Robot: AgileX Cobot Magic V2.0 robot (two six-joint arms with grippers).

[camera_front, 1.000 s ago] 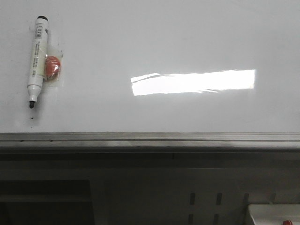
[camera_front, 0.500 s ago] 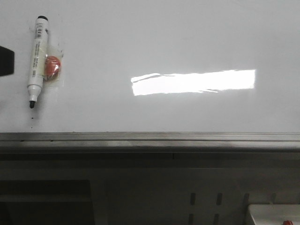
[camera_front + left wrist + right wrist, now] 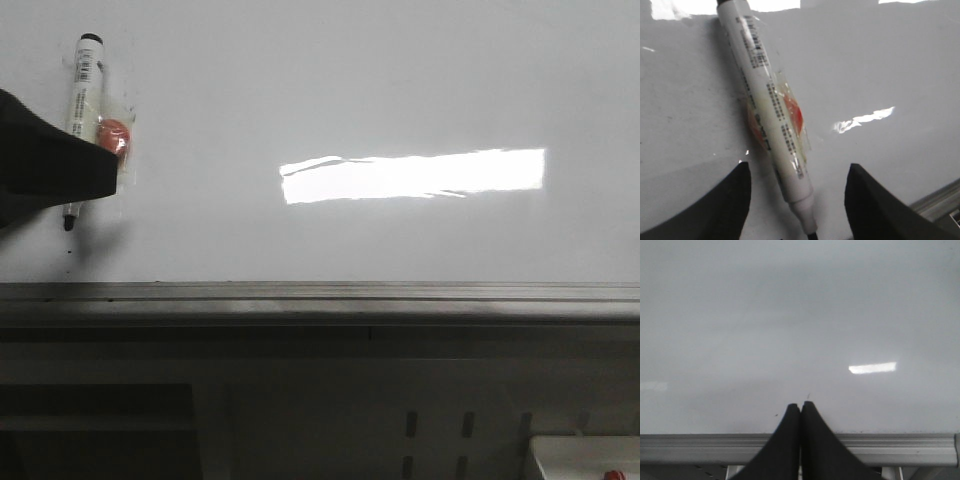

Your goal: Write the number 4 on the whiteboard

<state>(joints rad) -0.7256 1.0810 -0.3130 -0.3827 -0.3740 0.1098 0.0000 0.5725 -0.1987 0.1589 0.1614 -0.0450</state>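
The whiteboard (image 3: 380,90) fills the upper part of the front view, glossy white, with a bright rectangular reflection (image 3: 412,176) near its middle and a grey metal rail (image 3: 320,292) along its lower edge. No number 4 is drawn on it in any view; the surface bears only a faint dark speck or two.

A white marker (image 3: 83,80) lies against the board at its far left. Its long axis runs almost upright, leaning slightly, with the black end cap at the top and the uncapped black tip (image 3: 68,224) pointing down toward the rail. An orange round piece (image 3: 113,133) under clear tape sits just beside the barrel, touching it.

The left gripper (image 3: 60,165) comes in from the left edge as a dark shape that covers the lower half of the marker's barrel. In the left wrist view its two fingers (image 3: 722,205) stand well apart, one on each side of the marker (image 3: 767,107) near the tip end; whether they touch the barrel is hard to tell, but a gap seems to show on both sides.

The right gripper (image 3: 800,407) appears only in its own wrist view, its fingers (image 3: 787,440) pressed together with nothing between them, over the rail (image 3: 700,447) at the board's lower edge.
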